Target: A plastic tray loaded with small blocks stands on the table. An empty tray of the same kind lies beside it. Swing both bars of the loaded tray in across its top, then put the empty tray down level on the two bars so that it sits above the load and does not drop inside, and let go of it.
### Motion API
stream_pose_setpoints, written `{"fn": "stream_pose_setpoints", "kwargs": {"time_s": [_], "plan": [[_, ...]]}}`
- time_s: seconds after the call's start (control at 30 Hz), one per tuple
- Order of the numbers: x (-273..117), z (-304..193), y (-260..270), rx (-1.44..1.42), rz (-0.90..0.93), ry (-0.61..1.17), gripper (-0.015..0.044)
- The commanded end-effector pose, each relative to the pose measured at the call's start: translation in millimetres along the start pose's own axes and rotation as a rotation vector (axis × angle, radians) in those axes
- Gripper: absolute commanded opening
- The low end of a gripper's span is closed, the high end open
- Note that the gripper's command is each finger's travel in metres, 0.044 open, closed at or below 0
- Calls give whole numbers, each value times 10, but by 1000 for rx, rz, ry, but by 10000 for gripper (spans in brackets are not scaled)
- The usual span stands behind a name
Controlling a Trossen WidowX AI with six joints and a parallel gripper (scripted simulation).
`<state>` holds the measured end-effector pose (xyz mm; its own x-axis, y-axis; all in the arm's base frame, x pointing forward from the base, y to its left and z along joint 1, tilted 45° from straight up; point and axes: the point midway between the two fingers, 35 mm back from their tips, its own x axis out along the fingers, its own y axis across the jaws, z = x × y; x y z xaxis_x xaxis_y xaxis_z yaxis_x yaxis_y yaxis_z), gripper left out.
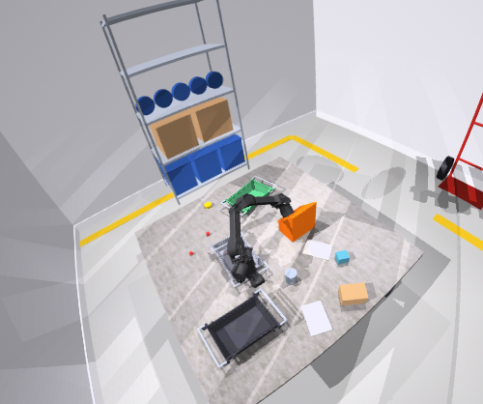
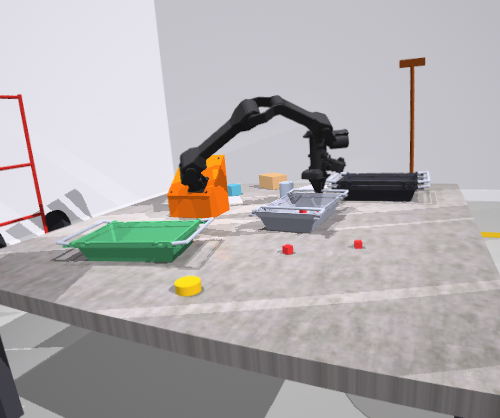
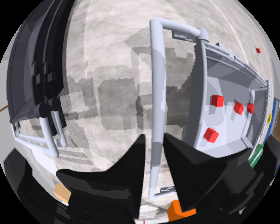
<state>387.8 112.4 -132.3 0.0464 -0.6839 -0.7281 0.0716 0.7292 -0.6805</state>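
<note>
Grey tray (image 1: 225, 266) (image 2: 289, 223) (image 3: 193, 120): stood mid-desk (image 1: 166, 242) (image 2: 397, 280) (image 3: 106, 30), red blocks (image 2: 303, 211) (image 3: 217, 101) inside; likely rigid, light, apt to skid.
Far bar (image 1: 266, 267) (image 2: 341, 192) (image 3: 159, 90): swung outward; likely slick and stiff, best taken mid-length and swung inward on its hinges.
Fingers (image 2: 318, 186): slightly apart, gripping nothing, above that bar.
Black tray (image 1: 212, 338) (image 2: 382, 194) (image 3: 33, 65): right, far; probably best lifted level.

Blocks (image 2: 303, 211) (image 3: 217, 101) in middle tray (image 1: 224, 263) (image 2: 287, 222) (image 3: 226, 120) — outer trays (image 1: 245, 329) (image 2: 379, 188) (image 3: 28, 60) either side.

The grey tray (image 1: 262, 265) (image 2: 292, 221) (image 3: 191, 125) — its inside — seems partly hidden from above, behind the arm (image 1: 234, 227).
</note>
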Motion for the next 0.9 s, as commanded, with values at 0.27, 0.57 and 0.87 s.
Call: {"fn": "stream_pose_setpoints", "kwargs": {"time_s": [0.27, 0.57, 0.87], "plan": [[-157, -21, -114, -11, -8, 1, 84], [-278, -19, -355, -12, -9, 2, 84], [-150, -14, -669, -12, -12, 2, 84]]}}
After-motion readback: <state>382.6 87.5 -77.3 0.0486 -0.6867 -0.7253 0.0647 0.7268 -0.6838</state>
